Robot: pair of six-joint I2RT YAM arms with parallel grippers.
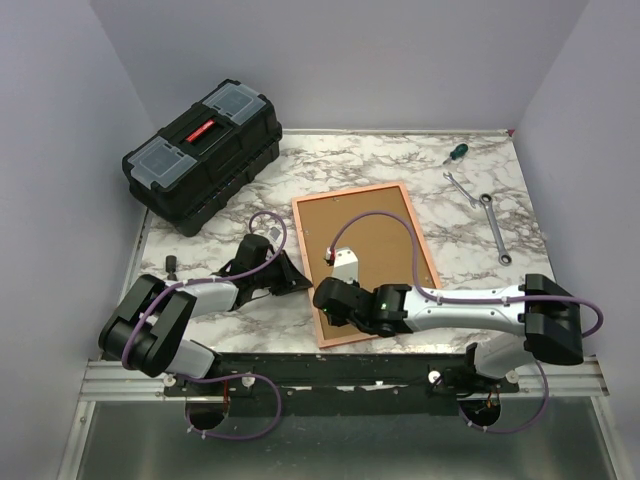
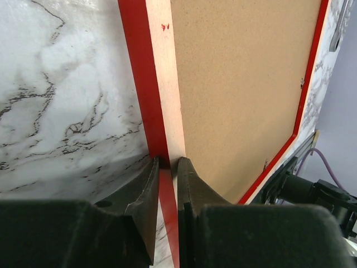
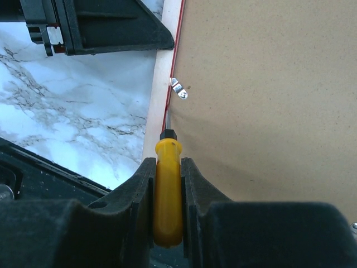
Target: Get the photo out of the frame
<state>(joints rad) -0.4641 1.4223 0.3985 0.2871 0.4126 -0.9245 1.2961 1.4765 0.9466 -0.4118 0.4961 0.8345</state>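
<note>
While the frame (image 2: 146,84) lies face-down | left claw (image 2: 168,163) clamps its edge | right claw (image 3: 167,162) grips screwdriver (image 3: 168,201)

Marble table (image 1: 350,160): black toolbox (image 1: 205,150) far left, frame (image 1: 350,192) face down centre, green screwdriver (image 1: 456,152), two wrenches (image 1: 497,232) right.

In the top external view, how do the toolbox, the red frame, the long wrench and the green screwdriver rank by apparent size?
1. Toolbox and frame: about alike in area, and the frame is partly covered, so I do not rank them.
2. Long wrench.
3. Green screwdriver, the smallest.
</note>
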